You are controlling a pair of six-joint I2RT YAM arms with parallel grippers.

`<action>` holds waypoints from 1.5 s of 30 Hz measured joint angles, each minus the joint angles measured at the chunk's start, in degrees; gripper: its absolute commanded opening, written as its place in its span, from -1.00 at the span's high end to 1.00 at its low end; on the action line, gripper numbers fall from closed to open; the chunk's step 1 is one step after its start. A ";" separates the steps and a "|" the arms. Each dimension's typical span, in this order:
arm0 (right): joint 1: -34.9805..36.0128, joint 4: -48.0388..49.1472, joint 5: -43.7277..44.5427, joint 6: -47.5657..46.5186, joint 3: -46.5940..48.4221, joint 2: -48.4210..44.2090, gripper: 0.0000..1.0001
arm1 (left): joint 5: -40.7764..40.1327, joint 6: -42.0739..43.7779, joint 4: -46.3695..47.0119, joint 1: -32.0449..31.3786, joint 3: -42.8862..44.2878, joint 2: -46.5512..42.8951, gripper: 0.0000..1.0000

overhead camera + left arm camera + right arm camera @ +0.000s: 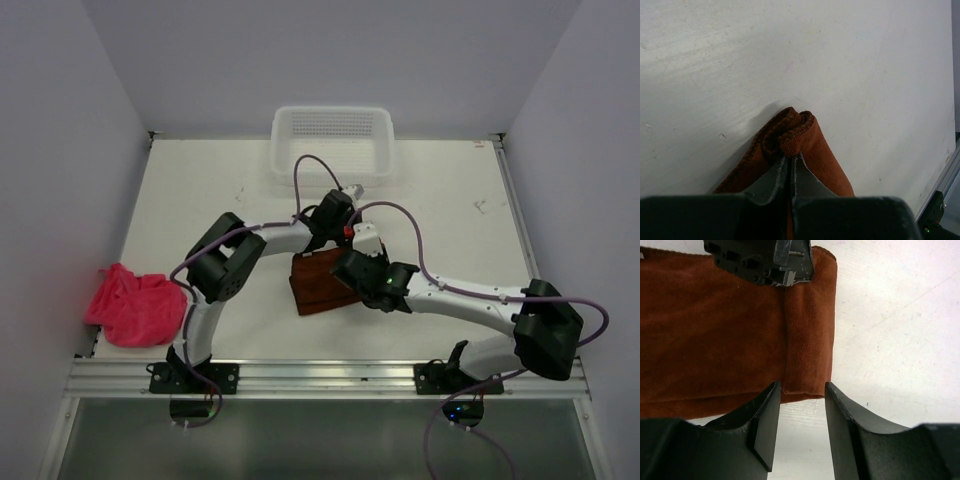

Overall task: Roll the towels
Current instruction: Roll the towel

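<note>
A brown towel [318, 285] lies flat in the middle of the table, its right edge folded over into a narrow band [807, 335]. My left gripper [335, 243] is shut on the far end of that folded edge; the left wrist view shows the rolled corner [792, 132] pinched between the fingertips [789, 160]. My right gripper [352, 283] is open at the near end of the same fold [802, 390], jaws on either side of the band, just short of the cloth. A crumpled pink towel [135, 305] lies at the table's left edge.
A white plastic basket [280, 150] stands at the back centre of the table. White walls close in the left, right and back. A metal rail [320, 375] runs along the near edge by the arm bases.
</note>
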 measured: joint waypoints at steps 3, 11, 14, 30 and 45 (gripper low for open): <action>-1.57 0.28 -2.12 1.33 -0.61 -2.51 0.18 | -0.74 0.00 0.48 0.00 -0.81 -0.46 1.00; -19.58 6.95 -18.71 7.32 -8.94 -12.87 0.11 | -1.90 -0.02 1.73 0.00 -2.58 -1.46 1.00; -24.06 8.87 -24.57 8.94 -9.92 -12.35 0.02 | -2.05 -0.04 1.75 0.00 -2.67 -1.57 1.00; -26.60 15.56 -33.57 10.47 -12.55 -2.95 -0.08 | -2.05 -0.02 2.03 0.00 -3.32 -1.92 1.00; -26.69 19.30 -34.64 9.49 -14.14 -1.22 0.86 | -2.08 0.13 1.44 0.00 -3.43 -2.80 0.86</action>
